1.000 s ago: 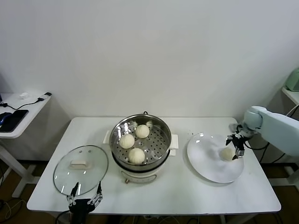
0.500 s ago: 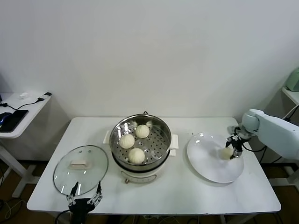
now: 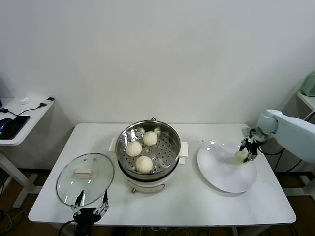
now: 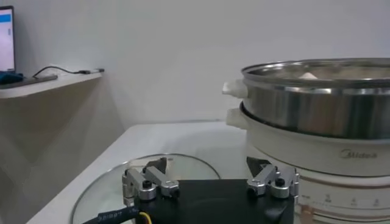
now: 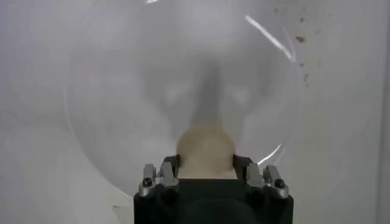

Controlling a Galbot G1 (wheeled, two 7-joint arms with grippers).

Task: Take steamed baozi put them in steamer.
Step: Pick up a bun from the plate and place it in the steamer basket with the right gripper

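**Three Baozi In, the Fourth in the Claw**

Three steamed baozi already sit on the perforated floor of the steamer, which stands open at the middle of the counter. The fourth baozi is over the far right part of the white plate, pinched between the fingers of the right claw. The right wrist view shows the jaws closed against both sides of the bun, with the plate below it; whether the bun rests on the plate or is just clear of it I cannot tell.

The step in hand looks to be the pick-up of the last bun, with the grip made and the carry not yet begun. The next move calls for a lift clear of the plate, a carry leftward across the counter, and enough height to pass over the steamer's steel rim. The bare patch of basket floor on the right side, beside the three buns, seems the natural place to set it. The dough looks soft, so a gentle hold is wise.

The left claw waits open at the counter's near edge, by the glass lid.
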